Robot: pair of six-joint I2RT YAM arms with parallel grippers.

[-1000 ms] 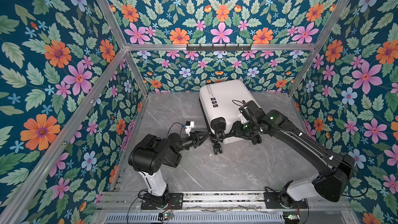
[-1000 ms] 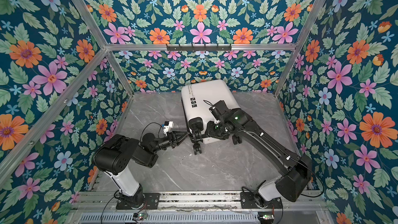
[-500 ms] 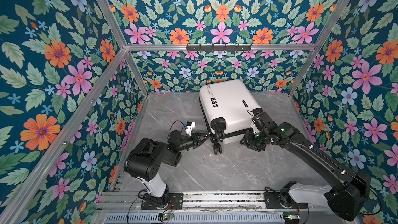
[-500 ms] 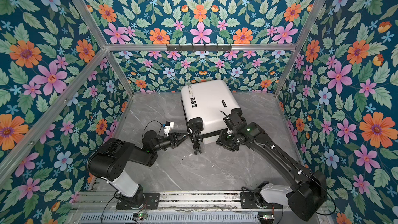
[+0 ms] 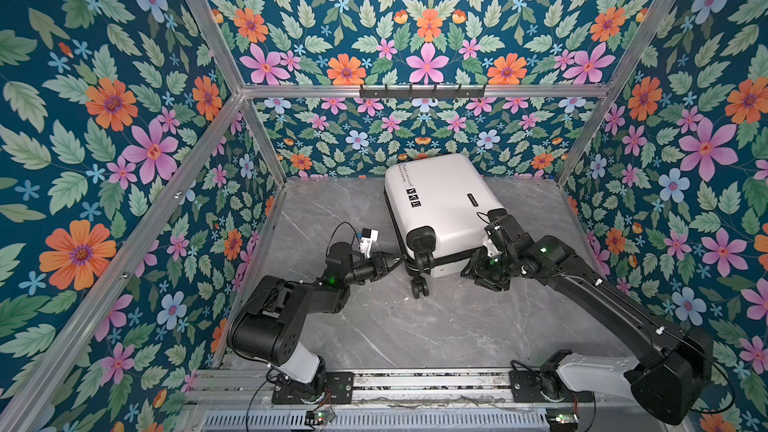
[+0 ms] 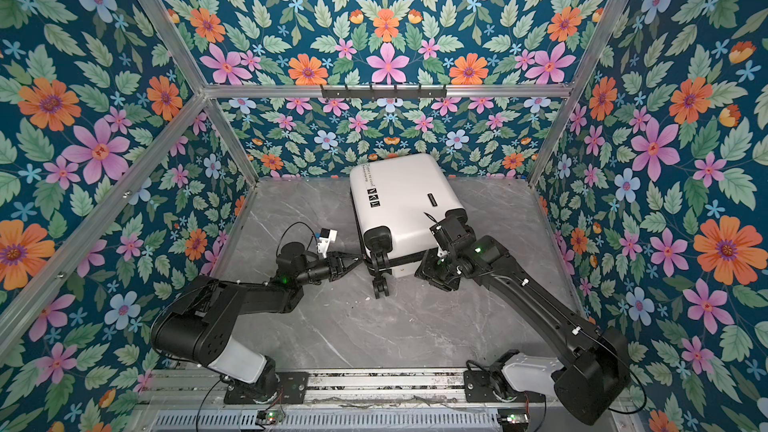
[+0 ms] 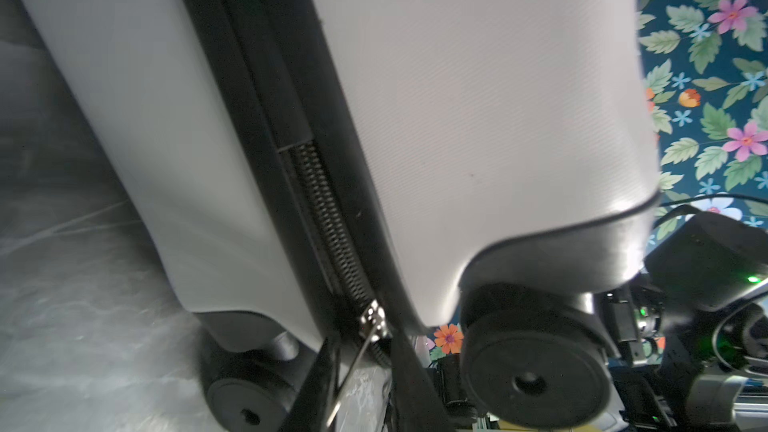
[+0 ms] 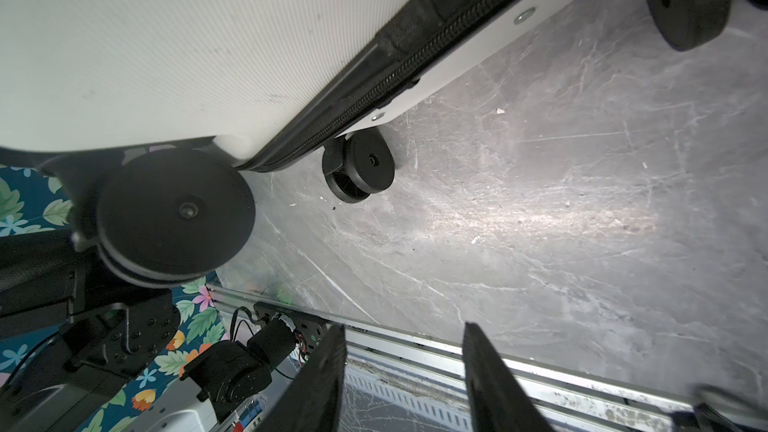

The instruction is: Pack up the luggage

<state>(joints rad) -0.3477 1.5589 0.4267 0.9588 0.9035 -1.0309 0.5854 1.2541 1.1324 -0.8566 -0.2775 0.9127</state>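
Grey marble desk (image 5: 374,326): left gripper (image 7: 363,344) narrows, jaws still apart, around the zipper pull (image 7: 360,361) of the luggage (image 5: 440,201) (right gripper (image 8: 403,328), open, empty, has backed off); unzipping likely follows.

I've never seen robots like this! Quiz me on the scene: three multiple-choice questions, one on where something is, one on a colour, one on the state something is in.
1. Where is the tip of the left tool?
A) At the zipper of the luggage, beside a wheel
B) On the hook rail on the back wall
C) Flat on top of the shell

2. What colour is the luggage's shell?
A) Pink
B) White
C) Yellow

3. What state is the right tool in?
A) Clamped on a wheel
B) Gripping a cloth
C) Open, holding nothing

Answers:
1 A: the left wrist view shows the zipper pull right at its tip.
2 B: both top views show a white shell.
3 C: the right wrist view shows it spread over bare table.
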